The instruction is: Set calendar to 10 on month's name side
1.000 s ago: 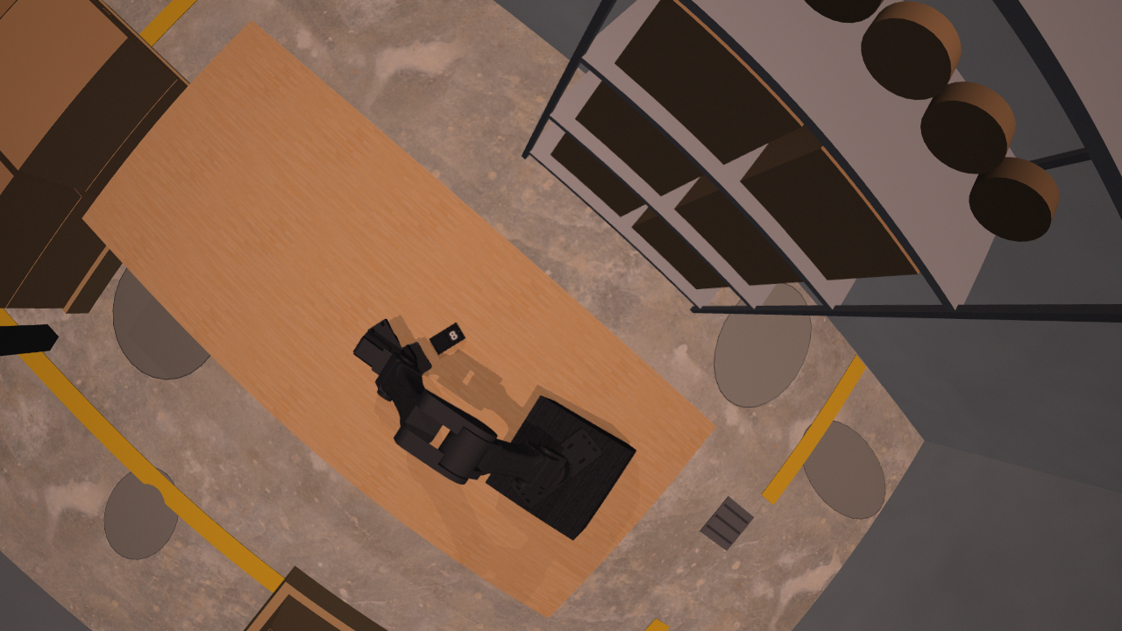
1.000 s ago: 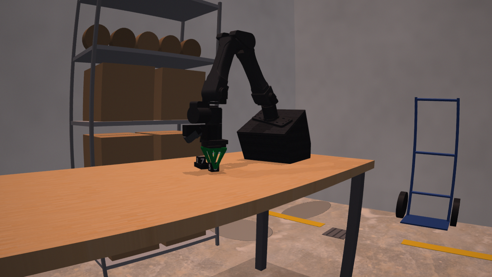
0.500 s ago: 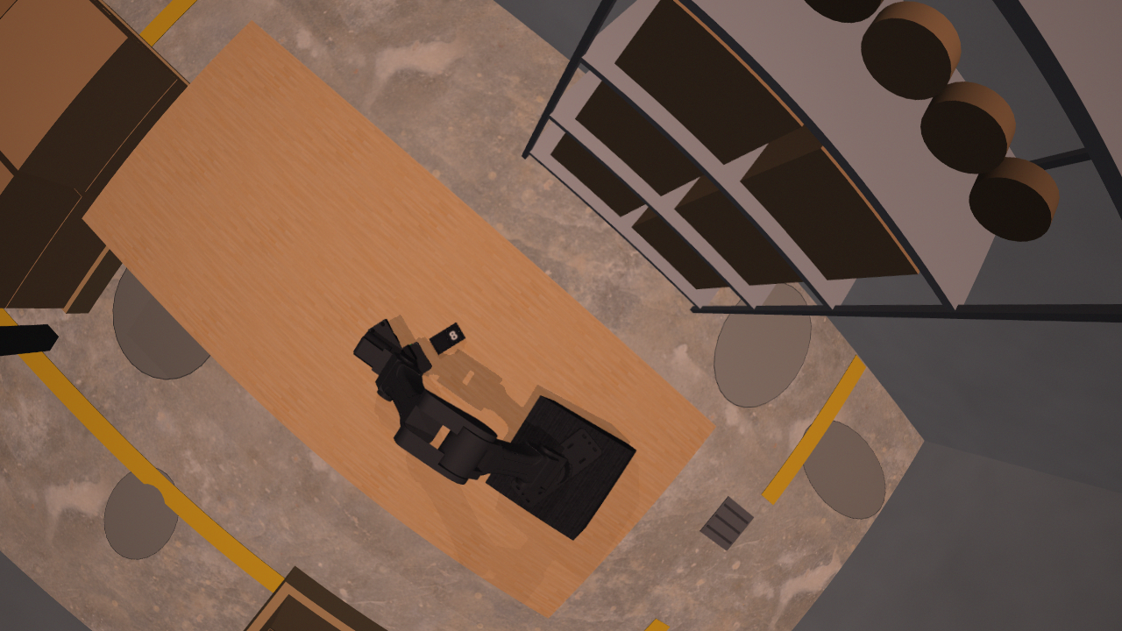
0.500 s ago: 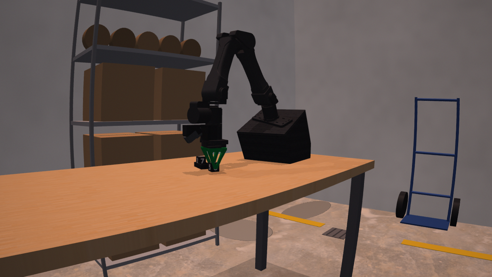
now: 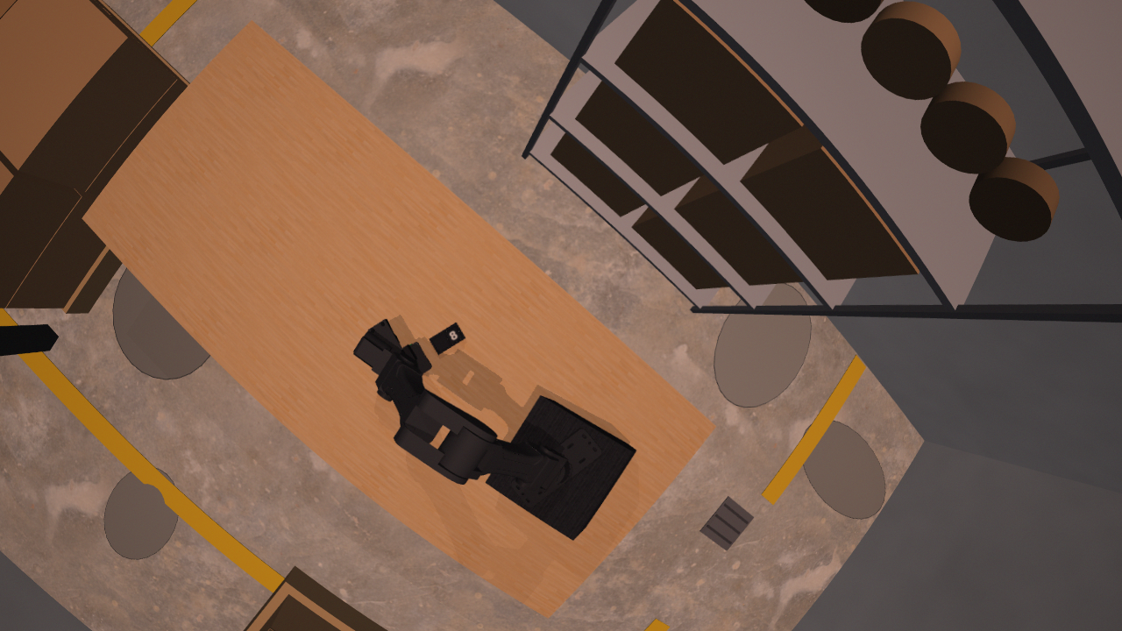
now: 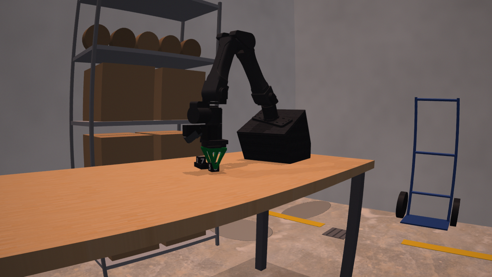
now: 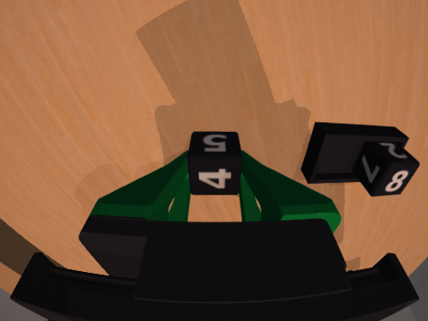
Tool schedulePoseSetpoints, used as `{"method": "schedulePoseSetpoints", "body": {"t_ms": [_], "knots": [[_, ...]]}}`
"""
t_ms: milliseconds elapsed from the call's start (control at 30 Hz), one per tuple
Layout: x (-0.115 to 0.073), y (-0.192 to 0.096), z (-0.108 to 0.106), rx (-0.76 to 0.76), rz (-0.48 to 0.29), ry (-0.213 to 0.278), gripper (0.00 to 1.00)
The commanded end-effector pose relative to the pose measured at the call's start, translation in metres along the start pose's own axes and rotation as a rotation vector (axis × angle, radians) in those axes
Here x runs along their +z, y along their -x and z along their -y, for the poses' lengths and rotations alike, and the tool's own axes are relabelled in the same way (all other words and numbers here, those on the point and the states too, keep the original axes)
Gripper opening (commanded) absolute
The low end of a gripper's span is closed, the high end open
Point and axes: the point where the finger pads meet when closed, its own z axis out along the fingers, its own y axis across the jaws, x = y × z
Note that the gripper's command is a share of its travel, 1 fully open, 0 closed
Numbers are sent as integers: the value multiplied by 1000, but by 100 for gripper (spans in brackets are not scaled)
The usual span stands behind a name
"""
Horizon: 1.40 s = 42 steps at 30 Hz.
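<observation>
My gripper (image 7: 214,158) with green fingers is shut on a black number cube (image 7: 216,164); the face toward the wrist camera reads 4 and the face beyond it reads 5. In the side view the gripper (image 6: 213,164) holds the cube low, at or just above the table. The black tray (image 7: 339,152) lies to the right of it, flat on the table. The second cube (image 7: 389,168) stands in the tray's right half, showing 8, 7 and 2. The tray's left half is empty. From above, the tray and the cube's 8 (image 5: 450,336) show beside the gripper.
The arm's black base block (image 6: 275,135) stands on the table behind the gripper. A shelf rack with boxes (image 6: 137,92) stands beyond the table's far edge. A blue hand truck (image 6: 431,161) is on the floor to the right.
</observation>
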Motion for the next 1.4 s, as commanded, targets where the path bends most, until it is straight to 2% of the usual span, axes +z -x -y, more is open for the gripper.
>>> {"method": "schedulePoseSetpoints", "body": {"t_ms": [0,1367], "knots": [[-3,4,-2,-1,16,8,26],[1,4,-2,-1,16,8,26]]}}
